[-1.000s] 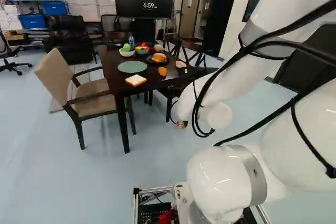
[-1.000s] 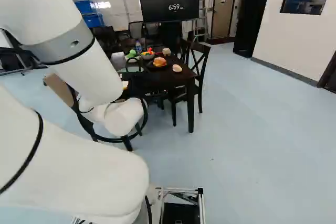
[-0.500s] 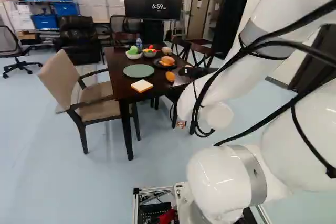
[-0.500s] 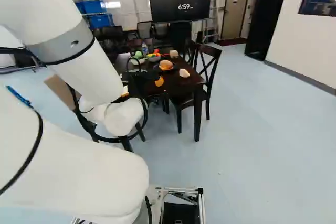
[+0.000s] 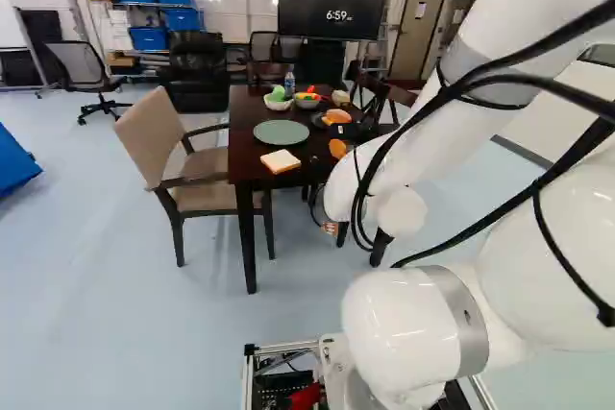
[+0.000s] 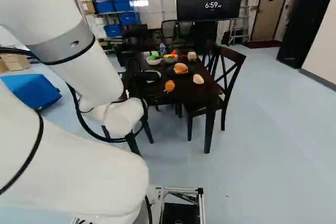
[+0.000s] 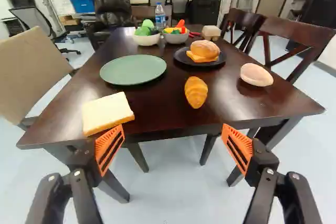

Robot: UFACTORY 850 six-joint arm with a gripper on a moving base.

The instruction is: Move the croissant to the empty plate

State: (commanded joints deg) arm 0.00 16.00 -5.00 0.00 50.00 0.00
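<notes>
Fingers (image 7: 108,149) are spread wide. Ahead of the gap between them, the croissant (image 7: 196,92) lies on the brown table (image 7: 170,113). Near it is the green plate (image 7: 133,70), round and flat, with a slice of bread (image 7: 107,112) on its near side. Behind the croissant, a bun (image 7: 205,49) sits on a black plate (image 7: 181,55). Farther back, a bottle (image 7: 160,16) stands up by two bowls of food. In the left base view, a tan chair (image 5: 152,133) is left of the table.

Tabletop (image 7: 163,111): bread slice (image 7: 107,109) near front edge, plate (image 7: 133,70) behind it. Croissant (image 7: 196,92) right of both, before bun (image 7: 203,48) on another plate (image 7: 221,59). Two bowls (image 7: 146,40) farther back.
</notes>
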